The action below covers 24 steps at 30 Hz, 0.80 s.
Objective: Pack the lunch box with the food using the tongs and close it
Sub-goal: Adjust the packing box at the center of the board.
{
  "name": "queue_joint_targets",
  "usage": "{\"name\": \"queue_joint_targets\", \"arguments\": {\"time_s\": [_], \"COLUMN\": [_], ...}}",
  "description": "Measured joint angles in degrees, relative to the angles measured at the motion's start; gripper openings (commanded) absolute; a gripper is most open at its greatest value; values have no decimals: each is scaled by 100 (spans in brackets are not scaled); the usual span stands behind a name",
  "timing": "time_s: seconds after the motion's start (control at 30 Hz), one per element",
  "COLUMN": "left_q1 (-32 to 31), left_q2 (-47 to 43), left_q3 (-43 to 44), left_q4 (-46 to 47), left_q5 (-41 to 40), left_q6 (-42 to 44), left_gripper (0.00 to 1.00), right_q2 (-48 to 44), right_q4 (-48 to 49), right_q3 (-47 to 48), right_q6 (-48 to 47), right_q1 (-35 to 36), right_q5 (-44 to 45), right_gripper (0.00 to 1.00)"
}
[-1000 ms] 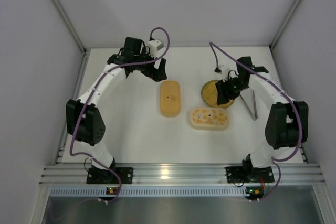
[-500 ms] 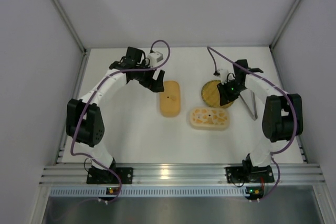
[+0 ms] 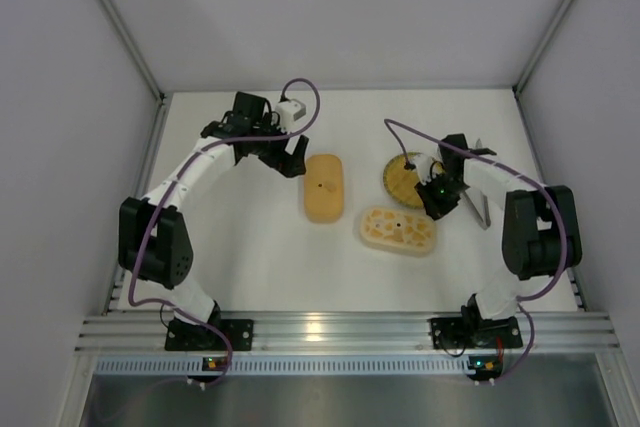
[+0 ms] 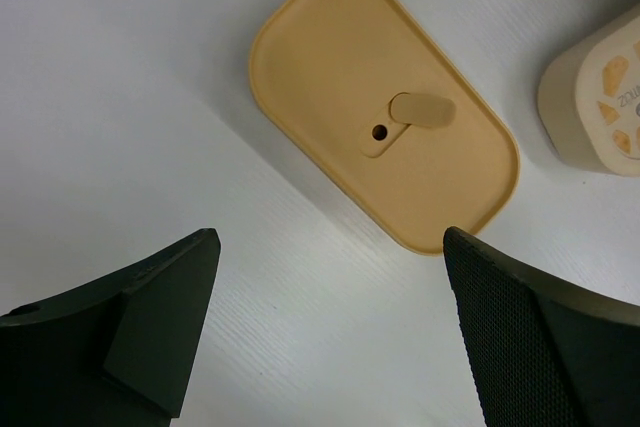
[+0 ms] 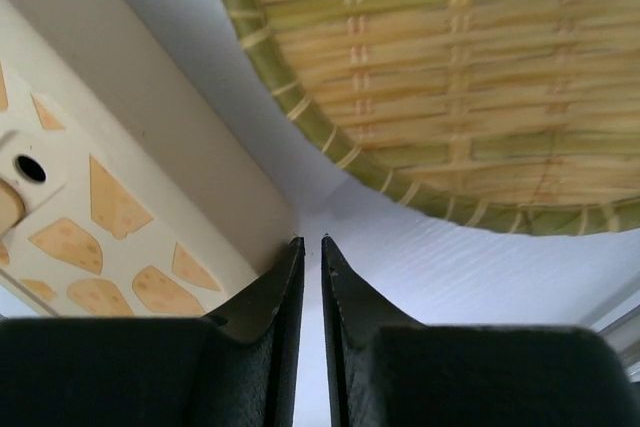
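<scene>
An orange oblong lunch box (image 3: 324, 187) (image 4: 380, 97) with a vent flap on top lies mid-table. A cream lunch box (image 3: 398, 227) (image 5: 100, 197) with a cheese-wedge pattern lies to its right. My left gripper (image 3: 293, 159) (image 4: 328, 237) hangs open just left of the orange box, with nothing between its fingers. My right gripper (image 3: 436, 205) (image 5: 308, 240) is shut on nothing, low over the table in the gap between the cream box and the woven plate (image 3: 403, 177) (image 5: 450, 77). The silver tongs (image 3: 484, 211) lie under that arm, partly hidden. The food is hidden.
White walls close the table in at the back and on both sides. The right forearm crosses over the woven plate's right side. Purple cables loop above both wrists.
My right gripper has closed its jaws and slid toward the near side, down between the plate and the cream box. The left gripper has shifted slightly left and stays open.
</scene>
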Motion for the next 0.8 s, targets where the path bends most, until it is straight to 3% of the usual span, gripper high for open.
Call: {"name": "queue_joint_targets", "arguments": {"time_s": [0.37,0.53,0.8], "left_q1": [302,380,415], "left_q2": [514,1091,1558], "left_q3": [201,612,1134], "left_q4": [269,330,345], "left_q5": [-201,-203,-184], "left_q6": [131,87,33], "left_gripper": [98,98,98], "right_q2": [-1104,-1604,-1628], "right_q4": [-378,-557,-654], "right_q3": [-645,-977,-1204], "right_q6": [-872,-1180,-1294], "right_q1": [114,577,1207], "right_q5": [-365,-531,-693], "right_gripper": [9,9,8]}}
